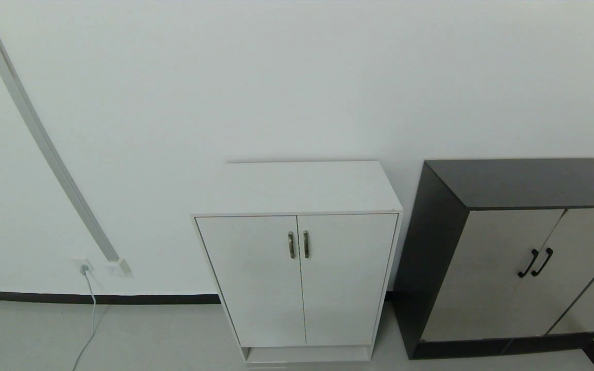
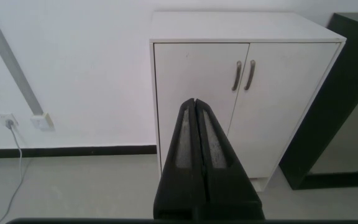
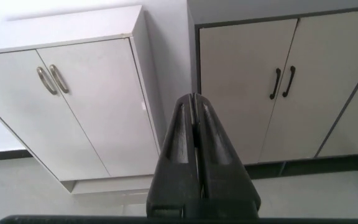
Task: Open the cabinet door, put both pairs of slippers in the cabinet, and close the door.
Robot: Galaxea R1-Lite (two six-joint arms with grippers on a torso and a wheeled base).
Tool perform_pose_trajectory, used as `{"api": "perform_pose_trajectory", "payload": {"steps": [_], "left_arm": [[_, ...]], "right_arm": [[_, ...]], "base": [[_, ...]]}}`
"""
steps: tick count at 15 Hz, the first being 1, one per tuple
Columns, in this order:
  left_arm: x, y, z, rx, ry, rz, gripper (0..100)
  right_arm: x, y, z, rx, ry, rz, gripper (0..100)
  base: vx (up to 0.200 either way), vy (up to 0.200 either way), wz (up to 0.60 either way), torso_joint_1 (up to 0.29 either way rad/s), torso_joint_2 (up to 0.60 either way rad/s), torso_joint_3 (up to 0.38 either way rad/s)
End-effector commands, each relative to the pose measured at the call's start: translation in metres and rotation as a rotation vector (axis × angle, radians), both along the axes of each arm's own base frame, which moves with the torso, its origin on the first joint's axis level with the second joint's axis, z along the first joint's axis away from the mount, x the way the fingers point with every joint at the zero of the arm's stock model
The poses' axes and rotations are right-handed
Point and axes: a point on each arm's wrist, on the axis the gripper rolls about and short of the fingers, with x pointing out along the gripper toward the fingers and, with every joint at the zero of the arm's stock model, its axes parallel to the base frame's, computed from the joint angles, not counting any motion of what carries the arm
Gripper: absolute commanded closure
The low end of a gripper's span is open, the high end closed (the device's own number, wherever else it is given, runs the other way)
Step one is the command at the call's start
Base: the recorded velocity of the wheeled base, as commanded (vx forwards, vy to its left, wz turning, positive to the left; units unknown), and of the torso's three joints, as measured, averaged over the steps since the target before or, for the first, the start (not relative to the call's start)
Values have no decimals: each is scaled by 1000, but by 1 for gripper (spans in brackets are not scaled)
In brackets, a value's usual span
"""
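Cabinet (image 1: 256,278) shut, 2 upright handles (image 1: 291,245) at centre seam, straight ahead of left hand (image 2: 195,102); right hand (image 3: 194,96) offset; both closed, empty.

The white two-door wooden cabinet (image 1: 297,278) stands on the grey tiled floor (image 1: 147,335) at its back edge, rear against the white painted wall (image 1: 276,77). Its pair of curved metal handles (image 1: 291,245) sits side by side where the doors meet, in the upper half. Just to its right, across a narrow gap and also against the wall, stands the black-framed cabinet with grey doors (image 1: 503,278). Left of the white cabinet, low on the wall, is a white wall socket (image 1: 83,267). A grey cable (image 1: 92,309) hangs from it to the floor. Just right of the socket is a small white junction box (image 1: 117,268), and a grey conduit strip (image 1: 34,129) runs from it up and leftward.
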Motion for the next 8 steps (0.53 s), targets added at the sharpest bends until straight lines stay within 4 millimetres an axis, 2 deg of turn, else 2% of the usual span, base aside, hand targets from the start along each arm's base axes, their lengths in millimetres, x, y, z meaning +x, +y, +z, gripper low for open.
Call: {"api": "perform_pose_trajectory", "payload": {"steps": [1,8], "left_arm": [[0,0,0,0,0,1,100],[0,0,0,0,1,1,100]], "right_arm": [[0,0,0,0,1,0,100],[0,0,0,-8,4,3,100]], "base": [[0,0,0,0,0,0],[0,0,0,0,0,0]]}}
